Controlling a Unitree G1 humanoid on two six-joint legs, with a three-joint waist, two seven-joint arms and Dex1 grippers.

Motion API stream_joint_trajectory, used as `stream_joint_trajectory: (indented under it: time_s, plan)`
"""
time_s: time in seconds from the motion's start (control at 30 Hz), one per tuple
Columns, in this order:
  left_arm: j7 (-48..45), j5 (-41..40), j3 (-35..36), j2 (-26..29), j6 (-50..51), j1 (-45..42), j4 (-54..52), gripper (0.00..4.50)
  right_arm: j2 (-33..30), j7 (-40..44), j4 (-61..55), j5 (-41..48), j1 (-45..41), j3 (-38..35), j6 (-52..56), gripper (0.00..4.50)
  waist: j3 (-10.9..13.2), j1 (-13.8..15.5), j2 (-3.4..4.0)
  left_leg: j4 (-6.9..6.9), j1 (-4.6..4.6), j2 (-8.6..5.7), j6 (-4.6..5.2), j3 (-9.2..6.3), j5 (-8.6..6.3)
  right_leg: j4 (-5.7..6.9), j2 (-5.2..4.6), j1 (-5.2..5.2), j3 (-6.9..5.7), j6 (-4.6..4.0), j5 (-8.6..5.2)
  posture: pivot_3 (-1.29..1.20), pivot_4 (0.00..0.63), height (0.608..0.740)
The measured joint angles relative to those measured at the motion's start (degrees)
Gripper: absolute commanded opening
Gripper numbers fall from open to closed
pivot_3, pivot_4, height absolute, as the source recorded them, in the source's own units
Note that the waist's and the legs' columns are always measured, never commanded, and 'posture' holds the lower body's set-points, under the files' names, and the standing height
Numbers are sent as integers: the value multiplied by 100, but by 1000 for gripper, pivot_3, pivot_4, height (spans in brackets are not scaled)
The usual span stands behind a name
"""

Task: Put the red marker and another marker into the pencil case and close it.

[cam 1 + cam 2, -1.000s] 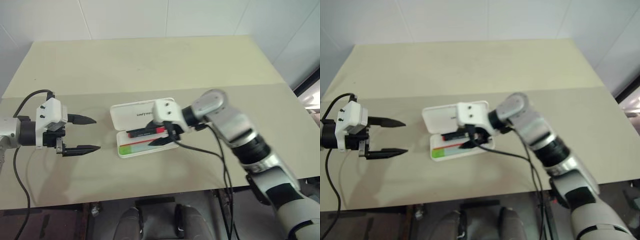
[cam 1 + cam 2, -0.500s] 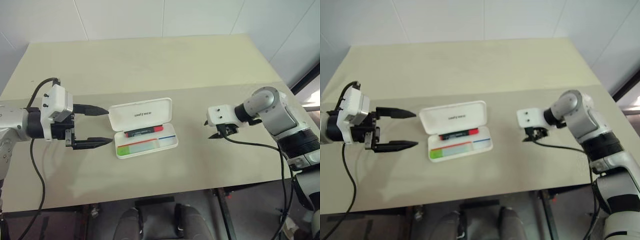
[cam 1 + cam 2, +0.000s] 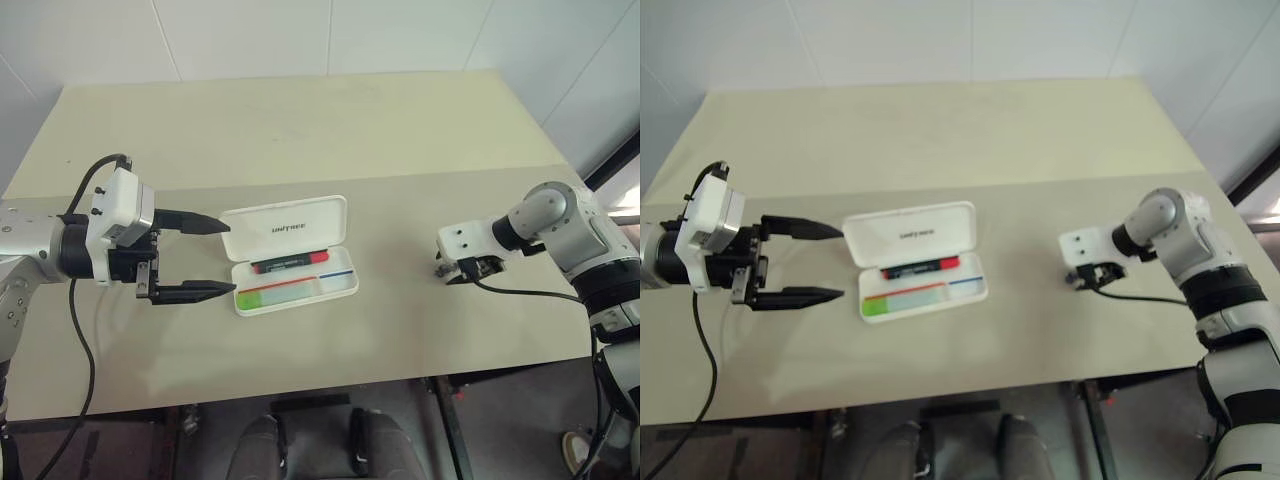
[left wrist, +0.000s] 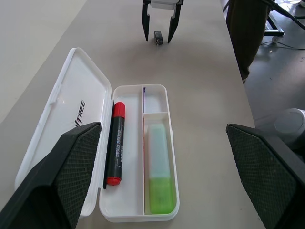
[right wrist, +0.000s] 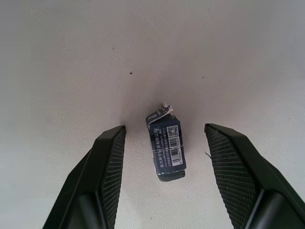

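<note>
The pencil case (image 3: 292, 256) lies open near the middle of the bench (image 3: 300, 130), its lid (image 3: 284, 229) folded back on the far side and the tray toward the near edge. The red marker (image 3: 289, 264) lies in the tray's far compartment along the hinge, and the green-capped marker (image 3: 280, 294) lies in the near compartment, so both look already stowed and the step in hand is, by my reading, picking up the object under the right claw. The left claw (image 3: 201, 257) hovers just left of the case with its fingers wide apart and nothing between them, one finger level with the lid and the other with the tray. To close the lid well later, it should probably get a fingertip under or behind the lid's far edge and swing it over the hinge toward the near side, then press down until it snaps, without shoving the light case across the bench. The right claw (image 3: 461, 272) is well to the right, pointing down over a small dark labelled object (image 5: 166, 147) that lies between its parted fingers, untouched. There is bare bench on every side of the case, with more room toward the far edge than the near one.
</note>
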Motion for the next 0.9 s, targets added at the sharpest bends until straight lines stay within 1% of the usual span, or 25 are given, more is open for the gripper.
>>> stream_joint_trajectory:
  time_s: [0.07,0.17,0.27,0.3,0.37,0.53,0.63,0.8,0.9]
  plan:
    - [3,0,-1,0,2,-1,0,4500,3,-19,117,-56,-36,5,-60,2802,0,10,0,13,0,-1,3,-2,-2,-4,-1,5,0,0,0,0,150,740]
    - [8,0,-2,0,2,-1,0,4500,20,-12,144,-114,-46,6,-100,2237,0,9,0,21,0,-1,3,-6,-2,-2,-1,7,0,0,1,0,150,740]
    - [13,7,-2,0,0,1,0,4500,23,71,148,-120,-45,29,-112,1304,0,-4,0,21,1,0,3,-6,-2,1,0,6,2,-1,1,0,150,740]
    - [13,15,-2,0,-2,10,0,4500,22,70,153,-137,-46,29,-111,923,0,-5,0,21,1,0,3,-6,-2,1,0,6,2,-1,1,0,150,740]
    - [7,43,-2,1,-21,36,2,4500,23,92,152,-141,-48,28,-116,370,0,-5,0,21,2,1,2,-7,-2,1,2,6,2,-1,1,0,150,740]
    - [-21,189,-2,18,-114,81,25,4500,22,171,135,-131,-47,9,-56,352,-1,-5,-1,21,2,2,1,-6,-3,1,2,6,2,-1,1,0,150,740]
    - [-47,250,-2,44,-172,81,111,4500,41,335,-174,68,40,-60,351,352,0,-2,0,17,-1,2,1,-6,-3,6,3,3,2,-1,1,0,150,740]
    - [-138,418,-1,105,-294,78,329,4500,421,393,-1873,894,90,-259,1577,352,3,-31,5,18,-1,11,-9,3,-8,39,8,-12,10,-9,-4,0,150,740]
    - [-178,482,-2,123,-368,78,486,4500,531,392,-2592,1187,61,-271,2040,352,3,1,5,20,-2,12,-8,3,-10,38,9,-12,8,-12,-6,0,150,740]
